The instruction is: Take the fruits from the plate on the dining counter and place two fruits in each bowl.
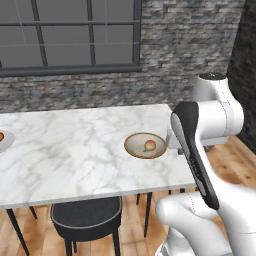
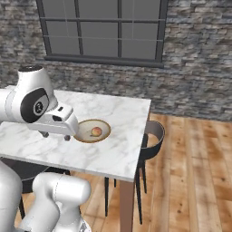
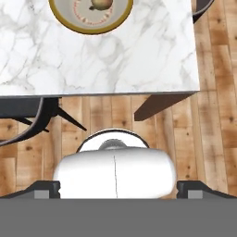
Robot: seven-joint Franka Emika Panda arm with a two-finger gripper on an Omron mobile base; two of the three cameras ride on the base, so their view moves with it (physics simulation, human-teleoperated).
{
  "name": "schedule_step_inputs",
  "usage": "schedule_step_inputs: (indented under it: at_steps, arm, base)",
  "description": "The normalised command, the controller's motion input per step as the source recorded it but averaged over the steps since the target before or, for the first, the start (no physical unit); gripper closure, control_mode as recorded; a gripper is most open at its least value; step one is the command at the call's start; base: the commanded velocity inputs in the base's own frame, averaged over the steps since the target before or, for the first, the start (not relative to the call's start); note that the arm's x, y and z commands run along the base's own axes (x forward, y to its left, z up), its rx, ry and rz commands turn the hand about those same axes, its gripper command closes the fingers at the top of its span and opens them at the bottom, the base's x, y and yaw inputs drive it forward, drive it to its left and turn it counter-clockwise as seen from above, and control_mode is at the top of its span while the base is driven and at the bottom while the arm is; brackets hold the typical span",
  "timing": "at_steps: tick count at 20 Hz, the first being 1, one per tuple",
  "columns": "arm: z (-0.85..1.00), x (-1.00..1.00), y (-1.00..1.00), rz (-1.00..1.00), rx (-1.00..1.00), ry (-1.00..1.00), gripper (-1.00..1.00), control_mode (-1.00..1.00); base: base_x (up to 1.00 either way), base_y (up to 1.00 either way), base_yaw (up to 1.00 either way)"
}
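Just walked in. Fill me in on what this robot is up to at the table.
The white arm is sorting fruit into bowls on the marble dining counter. One tan bowl near the counter's end holds a single pale peach fruit, so it needs one more by the task. An orange fruit shows at the far left edge. The gripper sits back from the counter over the wooden floor, fingers spread wide, holding nothing.

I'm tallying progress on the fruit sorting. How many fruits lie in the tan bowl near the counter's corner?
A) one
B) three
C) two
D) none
A: the bowl holds a single fruit, orange-red, resting near its middle on the counter; the right base view shows the same one piece.
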Motion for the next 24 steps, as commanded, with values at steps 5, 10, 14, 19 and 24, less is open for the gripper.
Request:
schedule_step_inputs:
  at_steps: [5,10,14,19,24]
  arm:
    - [0.0,0.0,0.0,0.0,0.0,0.0,-1.0,1.0]
    - [0.0,0.0,0.0,0.0,0.0,0.0,-1.0,1.0]
    - [0.0,0.0,0.0,0.0,0.0,0.0,-1.0,1.0]
    - [0.0,0.0,0.0,0.0,0.0,0.0,-1.0,1.0]
    - [0.0,0.0,0.0,0.0,0.0,0.0,-1.0,1.0]
  base:
    - [-0.6,0.02,0.0]
    - [-0.98,0.19,0.0]
    - [-0.69,0.86,0.0]
    - [-0.22,1.0,0.0]
    - [0.01,1.0,-0.04]
